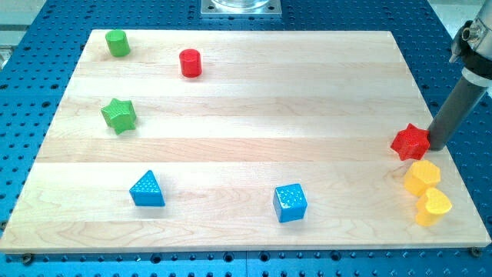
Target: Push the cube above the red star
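Note:
The blue cube (290, 202) sits near the view's bottom, right of the middle. The red star (410, 141) lies at the board's right edge. My tip (436, 145) rests right beside the red star, on its right side, touching or nearly touching it. The dark rod rises from there toward the view's top right. The cube is far to the left of and below my tip.
Two yellow blocks, a hexagon (422, 177) and a heart (433, 206), lie just below the red star. A blue triangle (147, 189), a green star (119, 115), a green cylinder (118, 43) and a red cylinder (190, 63) lie on the wooden board (246, 108).

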Controlling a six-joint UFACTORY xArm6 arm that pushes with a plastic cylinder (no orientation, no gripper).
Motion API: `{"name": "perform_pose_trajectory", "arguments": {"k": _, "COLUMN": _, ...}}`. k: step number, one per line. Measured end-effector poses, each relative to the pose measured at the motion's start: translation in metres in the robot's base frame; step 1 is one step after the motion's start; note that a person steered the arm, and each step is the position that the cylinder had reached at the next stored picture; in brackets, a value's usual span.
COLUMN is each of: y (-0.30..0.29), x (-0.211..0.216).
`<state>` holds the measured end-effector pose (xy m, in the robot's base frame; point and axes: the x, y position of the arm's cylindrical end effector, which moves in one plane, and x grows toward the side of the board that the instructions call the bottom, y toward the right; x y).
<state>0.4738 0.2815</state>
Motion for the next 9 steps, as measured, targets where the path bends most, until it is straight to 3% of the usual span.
{"name": "perform_pose_trajectory", "arguments": {"k": 2, "y": -0.002, "x": -0.007}}
{"name": "perform_pose_trajectory", "arguments": {"k": 3, "y": -0.05, "x": -0.047}}
{"name": "perform_pose_trajectory", "arguments": {"k": 4, "y": -0.14, "x": -0.046}}
{"name": "perform_pose_trajectory", "arguments": {"k": 5, "y": -0.214, "x": -0.026}}
{"name": "perform_pose_trajectory", "arguments": {"k": 7, "y": -0.236, "x": 0.069}}
{"name": "perform_pose_trajectory", "arguments": {"k": 9, "y": -0.271, "x": 0.117}}
